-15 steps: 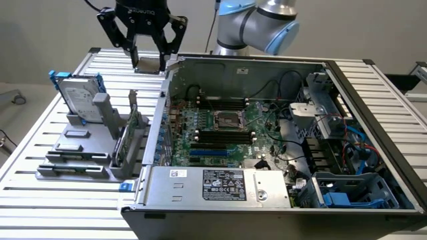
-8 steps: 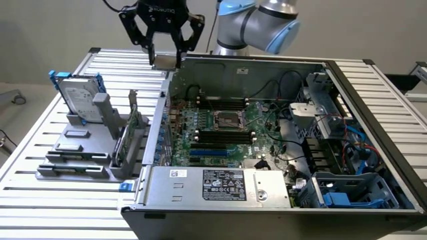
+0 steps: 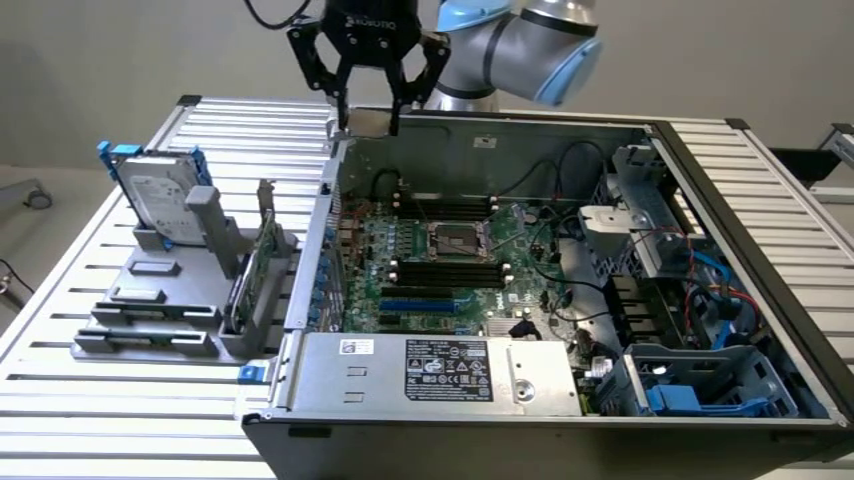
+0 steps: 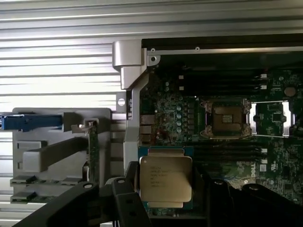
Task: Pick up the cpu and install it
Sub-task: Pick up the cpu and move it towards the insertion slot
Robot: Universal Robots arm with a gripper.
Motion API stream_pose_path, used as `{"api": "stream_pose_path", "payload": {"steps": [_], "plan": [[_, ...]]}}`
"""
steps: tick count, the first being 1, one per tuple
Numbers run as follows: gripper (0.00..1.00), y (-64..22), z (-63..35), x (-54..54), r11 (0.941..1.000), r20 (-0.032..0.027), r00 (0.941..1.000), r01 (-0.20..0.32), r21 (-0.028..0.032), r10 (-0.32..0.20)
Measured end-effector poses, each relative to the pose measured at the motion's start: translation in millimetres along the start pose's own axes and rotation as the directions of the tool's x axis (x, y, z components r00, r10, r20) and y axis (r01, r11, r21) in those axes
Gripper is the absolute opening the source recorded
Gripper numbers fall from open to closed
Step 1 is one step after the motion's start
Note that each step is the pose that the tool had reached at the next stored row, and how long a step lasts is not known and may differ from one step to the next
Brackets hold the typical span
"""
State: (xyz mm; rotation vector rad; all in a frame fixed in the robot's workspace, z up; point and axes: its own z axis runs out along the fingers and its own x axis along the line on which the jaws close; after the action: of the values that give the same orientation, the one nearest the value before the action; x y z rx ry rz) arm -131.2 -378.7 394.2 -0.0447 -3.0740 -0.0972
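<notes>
Fingers (image 4: 124,195) clamped on cpu (image 4: 165,182), one each side, chip between tips. Gripper (image 3: 370,120) above case wall (image 3: 534,140). Open socket (image 3: 454,238) well below fingers.

The cpu (image 4: 165,178) has a silver-grey top with dark print and a green rim. The gripper (image 3: 371,115) is black. The motherboard (image 3: 497,262) is green, the hard drive (image 3: 158,195) silver in a blue frame, and the table (image 3: 107,400) ribbed silver.
</notes>
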Motion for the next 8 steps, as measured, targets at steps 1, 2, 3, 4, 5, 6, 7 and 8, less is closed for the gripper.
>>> {"api": "stream_pose_path", "payload": {"steps": [1, 2, 3, 4, 5, 6, 7, 8], "plan": [[0.55, 0.6, 0.6, -4.5, 1.0000, -0.0001, 1.0000, 0.000, 0.0001, 0.000], [0.55, 0.8, 1.2, -9.2, 1.0000, 0.0000, 1.0000, 0.000, 0.0000, 0.000], [0.55, 1.1, 1.8, -13.7, 1.0000, -0.0001, 1.0000, 0.000, -0.0001, 0.000], [0.55, 1.3, 2.2, -18.6, 1.0000, -0.0002, 1.0000, 0.000, 0.0000, 0.000], [0.55, 1.4, 2.8, -23.2, 1.0000, -0.0001, 1.0000, 0.000, -0.0003, 0.000], [0.55, 1.6, 3.2, -27.7, 1.0000, 0.0000, 1.0000, 0.000, -0.0005, 0.000], [0.55, 1.9, 3.6, -32.3, 1.0000, -0.0002, 1.0000, 0.000, -0.0004, 0.000], [0.55, 2.4, 4.2, -36.8, 1.0000, -0.0001, 1.0000, 0.000, -0.0006, 0.000]]}}
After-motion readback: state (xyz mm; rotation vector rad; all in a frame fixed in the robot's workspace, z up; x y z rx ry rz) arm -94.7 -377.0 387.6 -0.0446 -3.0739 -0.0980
